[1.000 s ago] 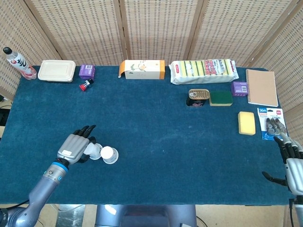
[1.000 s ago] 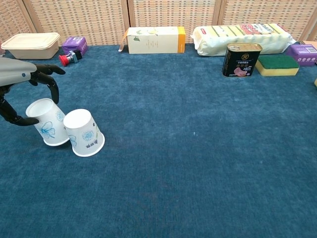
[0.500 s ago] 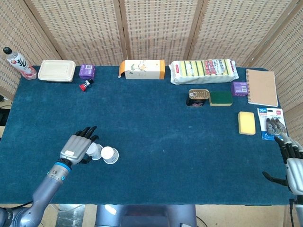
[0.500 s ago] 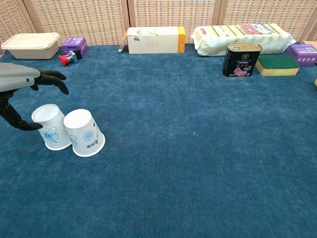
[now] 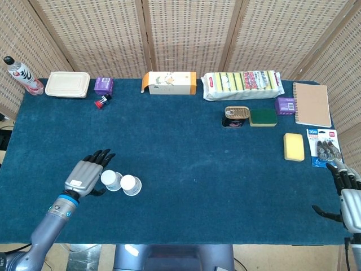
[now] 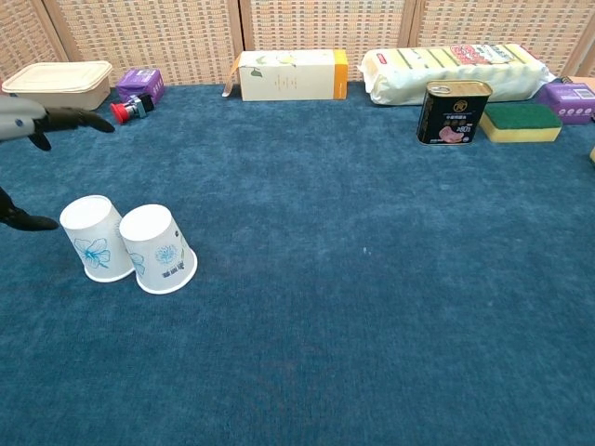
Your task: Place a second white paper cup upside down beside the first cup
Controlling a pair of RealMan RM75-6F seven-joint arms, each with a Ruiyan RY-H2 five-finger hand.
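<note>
Two white paper cups stand upside down, touching side by side, near the front left corner of the table (image 5: 186, 169): the second cup (image 6: 94, 238) on the left, the first cup (image 6: 159, 248) on its right, both rim-down on the blue cloth. My left hand (image 5: 84, 175) hovers just to the left of the second cup, fingers (image 6: 79, 119) spread apart and holding nothing; in the chest view there is a clear gap between them and the cup. My right hand (image 5: 348, 195) hovers at the front right corner, past the table's edge, fingers apart and empty. Along the back edge sit a lidded food box (image 5: 67, 84), a carton (image 5: 169, 82) and a pack of sponges (image 5: 242, 83).
</note>
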